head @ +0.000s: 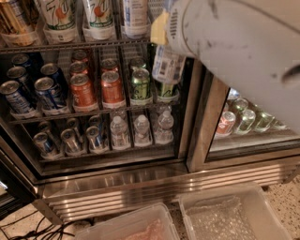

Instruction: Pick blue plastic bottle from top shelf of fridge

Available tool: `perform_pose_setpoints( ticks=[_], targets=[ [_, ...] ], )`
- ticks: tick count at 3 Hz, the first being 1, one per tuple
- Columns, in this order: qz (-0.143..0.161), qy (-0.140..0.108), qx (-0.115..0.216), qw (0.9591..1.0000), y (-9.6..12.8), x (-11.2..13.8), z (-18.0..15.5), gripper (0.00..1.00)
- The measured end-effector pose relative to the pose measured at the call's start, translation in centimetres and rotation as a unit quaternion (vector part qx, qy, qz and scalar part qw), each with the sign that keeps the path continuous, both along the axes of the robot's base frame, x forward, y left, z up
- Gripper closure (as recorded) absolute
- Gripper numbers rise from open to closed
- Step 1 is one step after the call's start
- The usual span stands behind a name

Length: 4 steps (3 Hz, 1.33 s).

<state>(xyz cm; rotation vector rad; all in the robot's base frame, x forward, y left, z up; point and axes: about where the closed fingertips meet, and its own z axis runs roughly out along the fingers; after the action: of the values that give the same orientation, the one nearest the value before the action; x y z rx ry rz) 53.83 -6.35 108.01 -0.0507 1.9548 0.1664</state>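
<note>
The blue plastic bottle (167,65) shows its clear lower body and blue-and-white label, hanging in front of the green cans below the top shelf rail (70,47). Its upper part is hidden behind my gripper (163,37), which comes in from the large pale arm (243,51) at upper right and is shut on the bottle. A yellowish finger (159,29) shows at the bottle's left side. The bottle is off the top shelf, in front of the open left half of the fridge (140,185).
White bottles with green-orange print (58,14) and another blue-labelled bottle (135,16) stand on the top shelf. Racks of cans (82,91) and small water bottles (140,129) lie below. The right glass door (243,122) is shut. Two plastic bins (229,215) sit on the floor.
</note>
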Motion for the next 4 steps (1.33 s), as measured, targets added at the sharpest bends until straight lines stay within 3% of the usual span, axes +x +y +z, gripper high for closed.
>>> perform_pose_setpoints(
  ticks=[1,2,3,4],
  targets=[
    [-0.002,0.033,0.048,0.9983,-0.1,0.0,-3.6,1.00],
    [-0.002,0.033,0.048,0.9983,-0.1,0.0,-3.6,1.00],
    [0.011,0.050,0.058,0.9970,0.9,-1.5,-5.1,1.00],
    [0.039,0.100,0.019,0.9941,2.2,-6.2,-10.4,1.00]
  ],
)
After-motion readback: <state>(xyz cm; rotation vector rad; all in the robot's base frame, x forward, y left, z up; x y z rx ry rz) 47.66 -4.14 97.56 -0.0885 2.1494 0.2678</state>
